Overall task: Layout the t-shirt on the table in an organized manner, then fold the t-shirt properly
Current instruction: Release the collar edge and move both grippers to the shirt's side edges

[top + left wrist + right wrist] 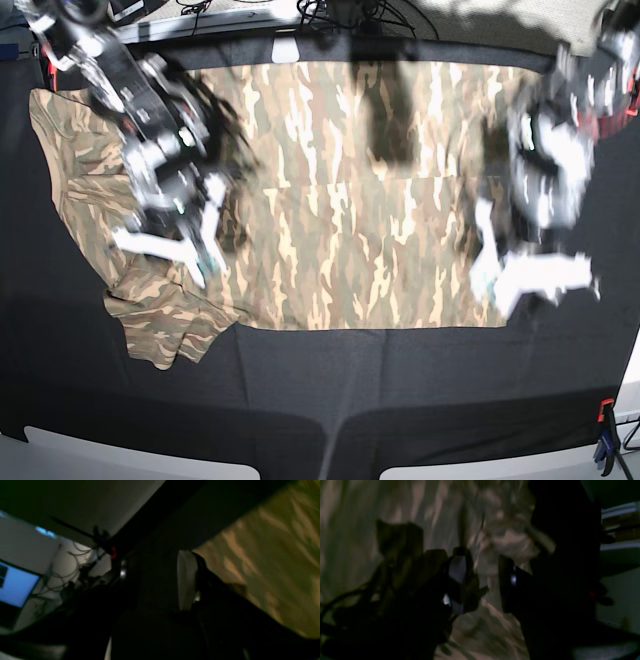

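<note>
The t-shirt (350, 230), tan-and-olive camouflage, lies spread across the black table (330, 400), one sleeve rumpled at the near corner. The left gripper (535, 270) and right gripper (170, 245) hover open, holding nothing. Motion blur obscures both arms; wrist views are dim.

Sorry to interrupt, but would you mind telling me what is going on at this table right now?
A two-armed robot is working on a camouflage t-shirt spread across the black table. The shirt lies mostly flat, though the sleeve near the right claw is bunched. The left claw sits at the opposite edge. Both claws look open, and neither clearly holds the fabric.
</note>
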`<state>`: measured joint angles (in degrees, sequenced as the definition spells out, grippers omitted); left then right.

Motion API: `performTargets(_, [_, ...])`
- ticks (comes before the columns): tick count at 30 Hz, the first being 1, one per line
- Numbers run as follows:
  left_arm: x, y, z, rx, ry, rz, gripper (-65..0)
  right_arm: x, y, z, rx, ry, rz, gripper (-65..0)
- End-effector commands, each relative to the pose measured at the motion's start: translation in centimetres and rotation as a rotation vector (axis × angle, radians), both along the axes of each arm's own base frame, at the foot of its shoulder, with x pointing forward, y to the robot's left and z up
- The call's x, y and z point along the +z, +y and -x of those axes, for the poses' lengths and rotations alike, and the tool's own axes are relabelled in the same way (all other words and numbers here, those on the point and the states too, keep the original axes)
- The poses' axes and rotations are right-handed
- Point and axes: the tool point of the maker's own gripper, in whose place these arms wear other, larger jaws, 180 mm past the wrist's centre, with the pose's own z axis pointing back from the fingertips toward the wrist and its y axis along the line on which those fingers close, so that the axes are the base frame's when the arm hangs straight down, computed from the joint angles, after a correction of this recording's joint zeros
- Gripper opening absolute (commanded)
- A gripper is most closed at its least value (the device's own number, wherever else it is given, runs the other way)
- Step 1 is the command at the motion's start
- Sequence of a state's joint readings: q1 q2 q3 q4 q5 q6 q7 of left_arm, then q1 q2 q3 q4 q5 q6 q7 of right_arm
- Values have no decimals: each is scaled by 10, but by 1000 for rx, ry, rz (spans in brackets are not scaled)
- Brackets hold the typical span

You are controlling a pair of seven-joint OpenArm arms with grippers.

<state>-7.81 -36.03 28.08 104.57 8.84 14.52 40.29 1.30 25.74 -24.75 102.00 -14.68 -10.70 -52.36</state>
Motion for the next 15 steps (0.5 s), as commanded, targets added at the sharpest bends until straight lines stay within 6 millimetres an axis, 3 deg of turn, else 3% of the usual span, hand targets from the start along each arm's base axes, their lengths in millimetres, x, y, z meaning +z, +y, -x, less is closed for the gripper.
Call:
performTargets(1, [14,12,-15,23,-36,14,-422,18,-7,-11,-32,-64,-6,-439])
performTargets(7, [-6,39,-61,44,117,196,-422,30,-22,-24,-132,-95,-312,-439])
performTargets(12, [-9,26,-87,-93,218,336,-422,48,-6,-27,58,-76,-571,-439])
performTargets(15, [-20,47,-107,-19,244,391,-422,59,3,-24,159,-74,-666,-439])
